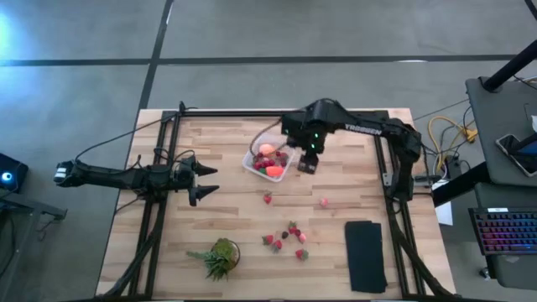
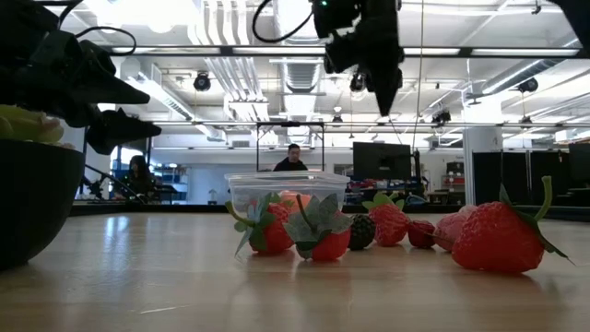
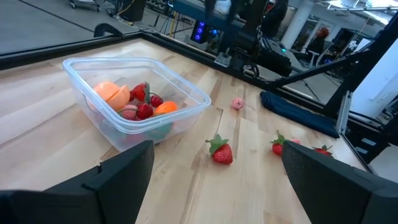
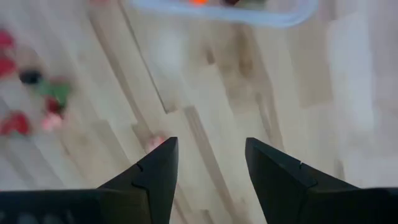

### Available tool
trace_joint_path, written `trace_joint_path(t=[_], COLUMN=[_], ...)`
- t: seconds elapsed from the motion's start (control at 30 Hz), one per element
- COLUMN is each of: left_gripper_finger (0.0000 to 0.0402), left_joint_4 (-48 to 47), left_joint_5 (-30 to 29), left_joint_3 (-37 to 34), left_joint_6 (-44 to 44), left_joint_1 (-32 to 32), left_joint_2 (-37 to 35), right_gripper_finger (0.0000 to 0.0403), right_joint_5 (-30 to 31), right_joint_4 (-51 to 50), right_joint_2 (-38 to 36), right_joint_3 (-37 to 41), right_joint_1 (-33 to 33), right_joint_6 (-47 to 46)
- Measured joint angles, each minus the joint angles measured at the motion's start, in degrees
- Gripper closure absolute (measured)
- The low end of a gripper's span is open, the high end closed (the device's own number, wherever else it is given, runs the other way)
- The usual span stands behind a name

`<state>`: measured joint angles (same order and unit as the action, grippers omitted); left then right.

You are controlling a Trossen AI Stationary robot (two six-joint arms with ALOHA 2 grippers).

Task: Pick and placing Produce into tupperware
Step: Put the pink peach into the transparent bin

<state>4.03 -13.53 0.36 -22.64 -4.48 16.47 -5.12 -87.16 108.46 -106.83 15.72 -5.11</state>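
The clear tupperware (image 1: pixel 270 159) stands near the table's middle and holds a pink-orange round fruit (image 3: pixel 112 93), an orange piece (image 3: pixel 165 107) and some red strawberries (image 3: pixel 144 102). My right gripper (image 1: pixel 307 164) hangs above the table just right of the tub, pointing down, open with nothing between its fingers (image 4: pixel 208 146). More produce lies on the wood: a lone strawberry (image 1: pixel 268 198), a small pink piece (image 1: pixel 324 202) and a cluster of several strawberries (image 1: pixel 285 239). My left gripper (image 1: pixel 205 180) waits open at the table's left, facing the tub.
A spiky green plant in a dark pot (image 1: pixel 220 256) stands near the front edge. A flat black pad (image 1: pixel 366 254) lies at the front right. The lone strawberry lies between the tub and the strawberry cluster. People show in the room beyond the table (image 2: pixel 291 159).
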Motion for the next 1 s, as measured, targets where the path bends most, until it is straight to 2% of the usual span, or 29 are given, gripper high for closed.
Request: trace_joint_path(t=[0.2, 0.33, 0.5, 0.67, 0.9, 1.0], left_gripper_finger=[0.0063, 0.0063, 0.0063, 0.0063, 0.0063, 0.0063], left_joint_4=[0.0, 0.0, 0.0, 0.0, 0.0, 0.0], left_joint_5=[0.0, 0.0, 0.0, 0.0, 0.0, 0.0], left_joint_3=[0.0, 0.0, 0.0, 0.0, 0.0, 0.0], left_joint_6=[0.0, 0.0, 0.0, 0.0, 0.0, 0.0], left_joint_1=[0.0, 0.0, 0.0, 0.0, 0.0, 0.0], left_joint_2=[0.0, -0.1, 0.0, 0.0, 0.0, 0.0], right_gripper_finger=[0.0227, 0.023, 0.023, 0.0229, 0.0234, 0.0234], right_joint_5=[0.2, -0.2, -2.8, -3.2, -2.3, -3.3], right_joint_4=[13.3, 23.0, 29.2, 30.8, 34.0, 33.2], right_joint_2=[-7.4, -12.6, -17.7, -21.9, -28.9, -32.0], right_joint_3=[16.1, 27.9, 39.6, 46.7, 52.4, 54.2], right_joint_1=[-4.0, -4.7, -4.6, -5.1, -5.2, -5.6], right_joint_6=[3.0, -1.4, -7.1, -9.7, -13.7, -19.1])
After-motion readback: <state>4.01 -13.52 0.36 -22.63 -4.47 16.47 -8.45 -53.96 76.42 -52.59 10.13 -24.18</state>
